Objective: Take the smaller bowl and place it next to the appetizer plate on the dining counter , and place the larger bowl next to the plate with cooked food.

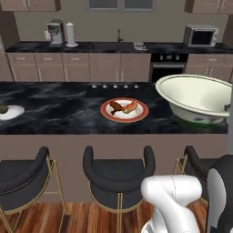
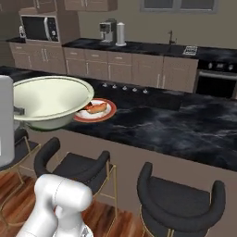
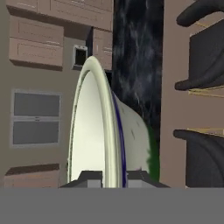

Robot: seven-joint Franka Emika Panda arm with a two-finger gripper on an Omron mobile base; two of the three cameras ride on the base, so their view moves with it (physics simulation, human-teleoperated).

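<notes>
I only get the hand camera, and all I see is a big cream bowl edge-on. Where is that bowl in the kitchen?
Observer: The larger bowl is held up in front of the dining counter, at the right of the left base view.
Operator: Is the yummy food plate close?
Observer: Yes, the plate with cooked food sits on the counter just left of the bowl.
Operator: And the little plate?
Observer: The appetizer plate is far along the counter at the left edge, with a dark green morsel on it.
Operator: Is the bowl really pinched?
Observer: The gripper is shut on its rim.
</notes>
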